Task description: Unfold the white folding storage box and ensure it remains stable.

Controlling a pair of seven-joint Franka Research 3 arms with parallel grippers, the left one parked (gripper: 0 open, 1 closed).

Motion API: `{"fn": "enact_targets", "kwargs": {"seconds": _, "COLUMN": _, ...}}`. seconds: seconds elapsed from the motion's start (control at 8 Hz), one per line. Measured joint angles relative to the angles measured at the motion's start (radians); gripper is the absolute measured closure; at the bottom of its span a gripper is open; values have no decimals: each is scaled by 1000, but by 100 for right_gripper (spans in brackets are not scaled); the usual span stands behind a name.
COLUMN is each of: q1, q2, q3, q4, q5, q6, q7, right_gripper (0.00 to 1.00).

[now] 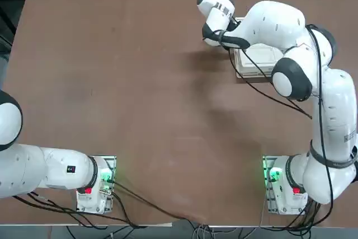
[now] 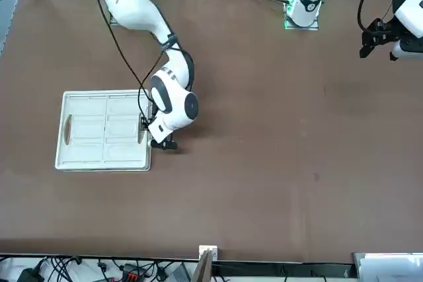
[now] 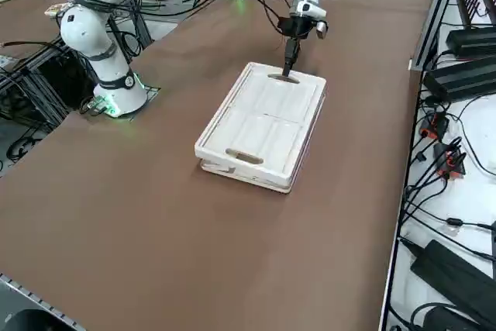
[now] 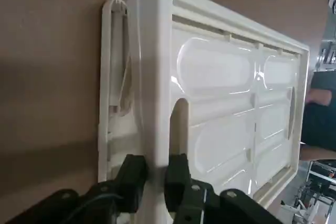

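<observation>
The white folding storage box (image 2: pixel 106 130) lies collapsed flat on the brown table, far on my right side. Its off-white rim and panels show in the side view (image 3: pixel 263 125), and partly under my arm in the top view (image 1: pixel 260 60). My right gripper (image 3: pixel 288 74) points down at the box's short end nearest the table's middle. In the wrist view the gripper (image 4: pixel 156 163) is shut on the thick rim (image 4: pixel 152 77): one finger (image 4: pixel 131 171) is outside the rim, and the other (image 4: pixel 178 169) is in the oval handle hole. The second handle hole (image 2: pixel 68 130) is at the opposite end.
The table's right edge runs close beside the box, with black boxes and cables (image 3: pixel 457 75) on a shelf beyond it. A person in dark clothes (image 4: pixel 320 114) stands past the far end of the box. Bare brown tabletop (image 1: pixel 140 82) stretches to the left.
</observation>
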Motion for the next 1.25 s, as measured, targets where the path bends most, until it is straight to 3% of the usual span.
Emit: {"fn": "enact_targets", "kwargs": {"seconds": 1.25, "q1": 45, "q2": -3, "q3": -5, "q4": 130, "q5": -106, "q6": -177, "q7": 6, "right_gripper": 76}}
